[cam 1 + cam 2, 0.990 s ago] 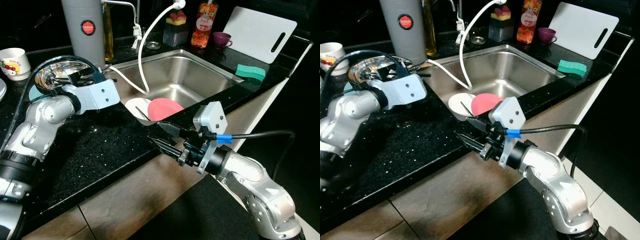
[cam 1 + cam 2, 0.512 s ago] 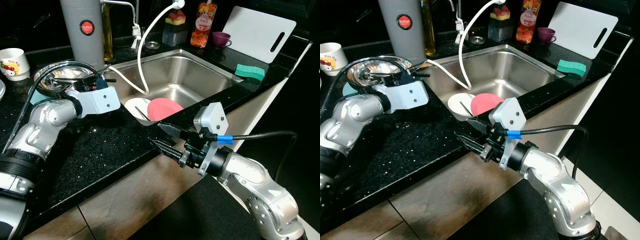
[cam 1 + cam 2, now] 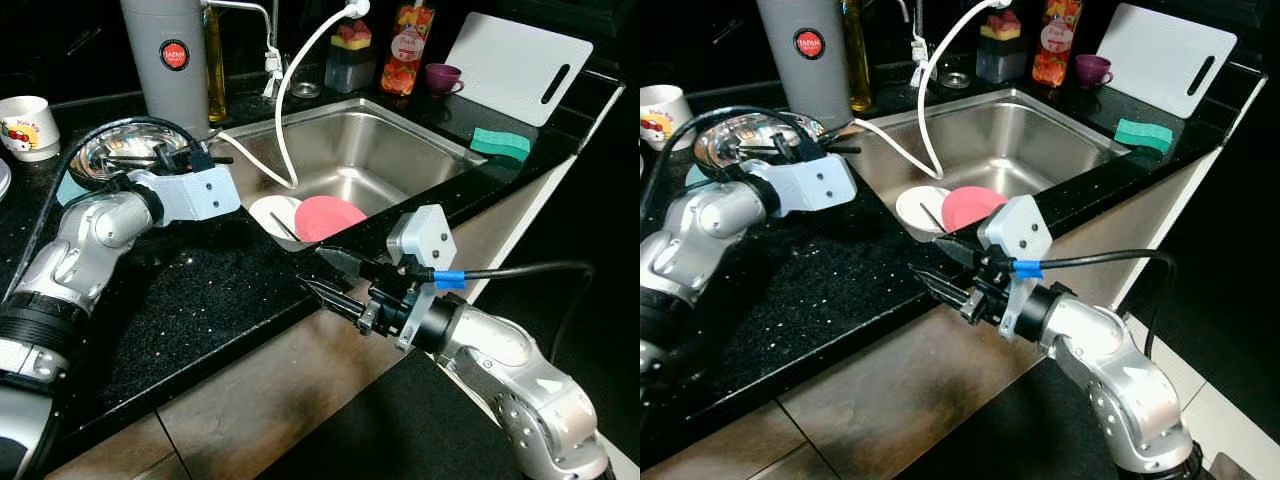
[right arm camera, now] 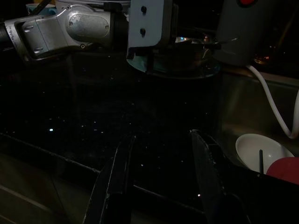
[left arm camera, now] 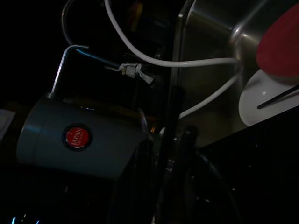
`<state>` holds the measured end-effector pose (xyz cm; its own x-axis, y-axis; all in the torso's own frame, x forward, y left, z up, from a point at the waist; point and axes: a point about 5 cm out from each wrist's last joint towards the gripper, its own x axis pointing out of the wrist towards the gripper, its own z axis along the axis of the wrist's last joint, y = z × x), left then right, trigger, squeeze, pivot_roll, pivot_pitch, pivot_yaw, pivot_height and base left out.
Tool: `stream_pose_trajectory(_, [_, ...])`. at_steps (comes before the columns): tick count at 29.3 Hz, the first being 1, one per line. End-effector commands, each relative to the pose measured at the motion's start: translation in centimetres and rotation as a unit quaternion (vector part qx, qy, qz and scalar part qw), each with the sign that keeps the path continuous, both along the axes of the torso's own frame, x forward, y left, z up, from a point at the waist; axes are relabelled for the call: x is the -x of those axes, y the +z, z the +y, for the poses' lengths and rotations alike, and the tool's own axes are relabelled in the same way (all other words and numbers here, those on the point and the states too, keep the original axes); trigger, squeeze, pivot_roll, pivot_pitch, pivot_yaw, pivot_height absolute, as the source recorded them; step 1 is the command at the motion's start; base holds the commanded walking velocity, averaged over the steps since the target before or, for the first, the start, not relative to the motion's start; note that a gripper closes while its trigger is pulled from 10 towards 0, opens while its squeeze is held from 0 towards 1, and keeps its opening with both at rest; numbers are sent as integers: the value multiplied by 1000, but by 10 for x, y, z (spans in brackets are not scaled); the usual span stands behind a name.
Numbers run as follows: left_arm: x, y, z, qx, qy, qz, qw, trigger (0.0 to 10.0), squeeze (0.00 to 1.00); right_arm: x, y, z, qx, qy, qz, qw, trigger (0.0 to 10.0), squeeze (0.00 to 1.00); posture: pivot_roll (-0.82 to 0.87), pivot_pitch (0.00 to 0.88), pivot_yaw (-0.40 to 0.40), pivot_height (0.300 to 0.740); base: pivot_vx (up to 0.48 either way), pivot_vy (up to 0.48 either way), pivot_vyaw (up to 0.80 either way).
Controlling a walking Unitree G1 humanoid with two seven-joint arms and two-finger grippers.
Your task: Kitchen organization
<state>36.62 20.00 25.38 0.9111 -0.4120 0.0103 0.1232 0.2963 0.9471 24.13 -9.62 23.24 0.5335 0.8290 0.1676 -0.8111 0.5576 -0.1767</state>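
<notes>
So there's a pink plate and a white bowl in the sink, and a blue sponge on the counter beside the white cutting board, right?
Nearly. The sponge is green, not blue, as the left eye view shows. The rest holds: the pink plate and white bowl sit in the sink, and the sponge lies on the counter beside the white cutting board.

A counter (image 3: 200, 300) runs across the front, with the sink (image 3: 370, 150) set into it toward the right. In the sink lie a bowl (image 3: 272, 212) and a plate (image 3: 330, 216), touching, the plate to the right. A hose (image 3: 290, 90) hangs into the sink from behind. Left of the sink sits a metal bowl (image 3: 115, 150); behind it stands a canister (image 3: 165, 60), and a mug (image 3: 25, 125) is further left. Right of the sink lies a sponge (image 3: 500, 145), with a cutting board (image 3: 515, 65) behind it. Bottles (image 3: 410, 35) and a cup (image 3: 443, 77) stand behind the sink.
</notes>
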Motion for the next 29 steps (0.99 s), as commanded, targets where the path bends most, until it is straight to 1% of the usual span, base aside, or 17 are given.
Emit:
stream_pose_trajectory(1, [1, 9, 3, -4, 2, -21, 1000, 0, 0, -1, 1, -1, -4, 0, 1, 1000, 10000, 0, -7, 3, -26, 740, 0, 0, 0])
stream_pose_trajectory(4, [1, 10, 3, -5, 3, -27, 1000, 0, 0, -1, 0, 0, -6, 2, 2, 1000, 10000, 0, -4, 0, -27, 740, 0, 0, 0])
stream_pose_trajectory(6, [4, 18, 5, -10, 8, -50, 999, 0, 0, -3, 0, 2, -9, 4, 1, 1000, 10000, 0, 7, 0, -28, 740, 0, 0, 0])
stream_pose_trajectory(9, [4, 19, 6, -11, 10, -55, 998, 0, 0, -3, 0, 2, -10, 4, 1, 1000, 10000, 0, 7, 0, -28, 740, 0, 0, 0])
stream_pose_trajectory(15, [10, 27, 9, -23, 17, -84, 996, 0, 0, -7, 1, 4, -15, 4, -5, 1000, 10000, 0, 24, 0, -30, 740, 0, 0, 0])
stream_pose_trajectory(21, [16, 36, 9, -21, 19, -109, 994, 0, 0, -10, 1, 6, -19, 6, -10, 1000, 10000, 0, 35, 0, -32, 740, 0, 0, 0])
stream_pose_trajectory(23, [18, 41, 6, -10, 15, -118, 993, 0, 0, -11, 1, 7, -20, 6, -11, 1000, 10000, 0, 37, 0, -30, 740, 0, 0, 0])
stream_pose_trajectory(25, [22, 51, -1, 24, -2, -132, 991, 0, 0, -12, 1, 7, -23, 4, -12, 1000, 10000, 0, 40, 0, -29, 740, 0, 0, 0])
stream_pose_trajectory(27, [26, 62, -10, 71, -27, -144, 987, 0, 0, -14, 2, 8, -28, 0, -11, 1000, 10000, 0, 45, 0, -30, 740, 0, 0, 0])
stream_pose_trajectory(28, [28, 66, -13, 87, -37, -149, 984, 0, 0, -15, 2, 8, -31, -2, -11, 999, 10000, 0, 45, 0, -28, 740, 0, 0, 0])
stream_pose_trajectory(29, [31, 73, -22, 131, -67, -147, 978, 0, 0, -16, 3, 8, -35, -5, -10, 999, 10000, 0, 46, 0, -27, 740, 0, 0, 0])
